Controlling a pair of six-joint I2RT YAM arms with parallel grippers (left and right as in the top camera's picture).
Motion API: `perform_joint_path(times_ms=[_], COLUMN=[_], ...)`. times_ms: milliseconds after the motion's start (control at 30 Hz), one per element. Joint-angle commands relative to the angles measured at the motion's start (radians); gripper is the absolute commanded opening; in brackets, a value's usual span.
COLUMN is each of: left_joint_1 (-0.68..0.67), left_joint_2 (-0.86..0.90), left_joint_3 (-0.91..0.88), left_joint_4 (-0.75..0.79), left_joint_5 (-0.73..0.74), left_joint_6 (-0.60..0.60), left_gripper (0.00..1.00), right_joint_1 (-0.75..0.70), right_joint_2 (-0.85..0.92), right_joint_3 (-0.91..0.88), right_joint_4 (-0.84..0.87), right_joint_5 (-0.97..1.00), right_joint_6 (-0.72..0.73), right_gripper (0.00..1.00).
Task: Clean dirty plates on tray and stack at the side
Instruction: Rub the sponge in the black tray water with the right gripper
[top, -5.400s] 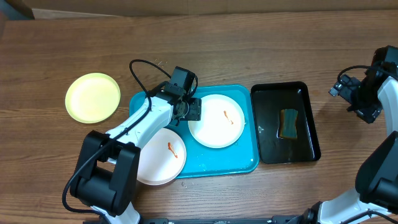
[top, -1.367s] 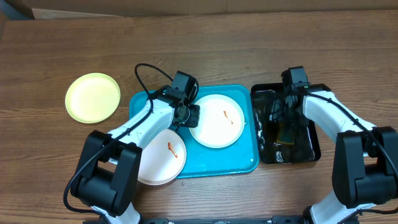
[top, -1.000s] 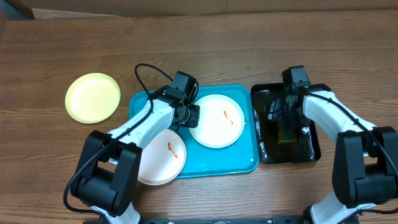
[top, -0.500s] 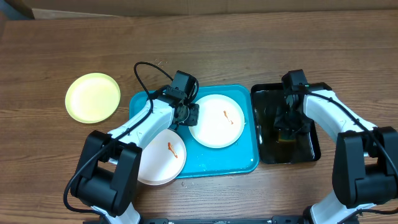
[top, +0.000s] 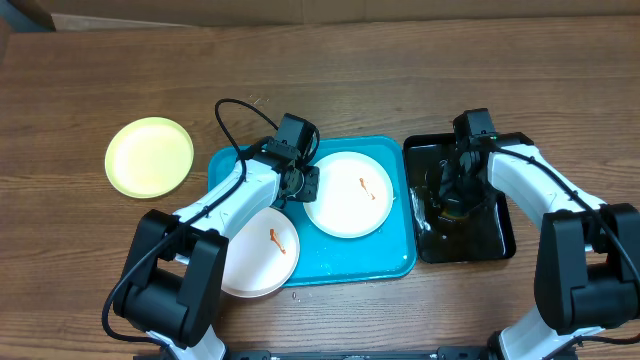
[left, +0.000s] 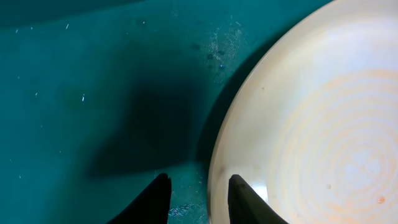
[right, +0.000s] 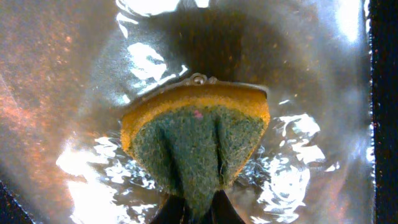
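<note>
Closest to you, a white plate (top: 258, 255) with an orange-red smear (top: 277, 240) lies half on the front left corner of the teal tray (top: 345, 255), its near side hanging over the rim onto the table (top: 400, 80).

Moving out to mid-tray, the second white plate (top: 350, 195) lies flat inside the tray with its own smear (top: 364, 188) near the centre. Your left gripper (top: 303, 185) is down at this plate's left edge. On the left wrist view the left gripper (left: 199, 186) has its jaws partly apart and straddling the rim: one finger (left: 239, 193) is over the plate and the other is over bare teal, with a strip of tray showing between it and the rim. It is not pinching the plate.

Across to the right, your right gripper (top: 458, 195) is down inside the black tray (top: 497, 225), which stands just beside the teal one. The right wrist view is clear. The right gripper (right: 194, 208) is clamped tight on the sponge (right: 196, 140), green scouring face towards the camera and yellow foam behind, creased where the fingers bite. It is held over the wet, glinting tray floor.

Furthest out on the left, the pale yellow-green plate (top: 150, 156) lies alone on the wood, a small gap from the teal tray.
</note>
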Motion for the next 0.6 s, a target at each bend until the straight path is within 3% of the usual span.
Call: perform_joint_path(times_ms=[0,100,167,300,400,567], left_joint_1=[-0.003,-0.003,-0.003,-0.003,-0.003,-0.003], left_joint_2=[0.007,0.027,0.026,0.026,0.026,0.026], left_joint_3=[-0.006,-0.005,-0.005,-0.003,-0.003,-0.003], left_joint_4=[0.011,0.016,0.016,0.020,0.022,0.028], left_joint_5=[-0.011,-0.005,-0.003,-0.003,-0.017,-0.077], left_joint_6=[0.008,0.007,0.007,0.007,0.008,0.008], left_gripper=[0.33,0.29,0.14,0.13,0.04,0.04], right_joint_1=[-0.003,-0.003,-0.003,-0.003,-0.003,-0.003], right_joint_2=[-0.025,-0.027,-0.030,-0.037,-0.039,-0.039], right_joint_3=[0.028,0.030,0.044,0.117,0.165,0.167], right_joint_4=[-0.002,0.001,-0.013,-0.083,-0.113,-0.122], right_joint_5=[-0.004,-0.004,-0.003,0.007,0.041,0.080], right_joint_6=[-0.003,-0.003,-0.003,-0.003,-0.007,-0.055], right_gripper=[0.04,0.04,0.04,0.04,0.04,0.04])
